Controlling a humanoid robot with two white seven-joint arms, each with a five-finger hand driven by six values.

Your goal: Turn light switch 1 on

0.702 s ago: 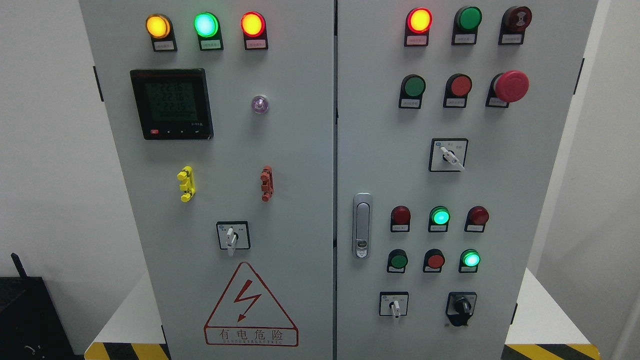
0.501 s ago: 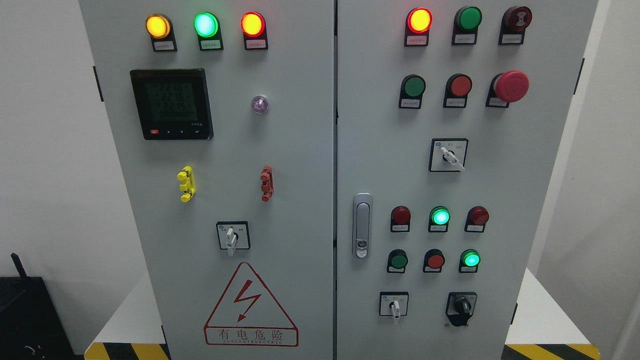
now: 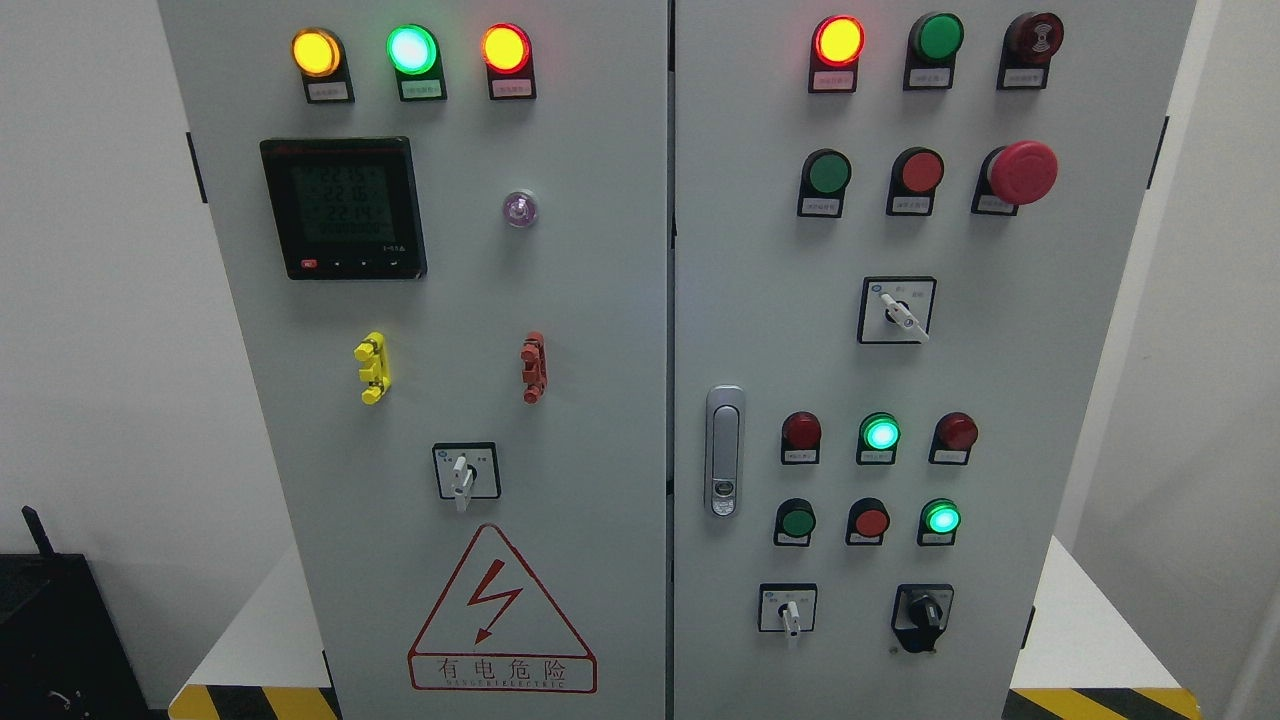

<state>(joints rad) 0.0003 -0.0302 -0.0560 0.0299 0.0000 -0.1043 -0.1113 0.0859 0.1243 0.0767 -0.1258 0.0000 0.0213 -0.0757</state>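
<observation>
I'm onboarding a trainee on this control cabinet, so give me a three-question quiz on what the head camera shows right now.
1. True or false: the three lamps along the top of the left door are all lit.
2. Multiple choice: the red mushroom button sits on A) the left door, B) the right door, C) the wall.
3. Fill in: in the row of three round lamps right of the door handle, only the ____ one glows green.

Key:
1. True: yellow lamp, green lamp and red lamp all glow.
2. B.
3. Middle: the green indicator.

Neither robot hand is in view.
</observation>
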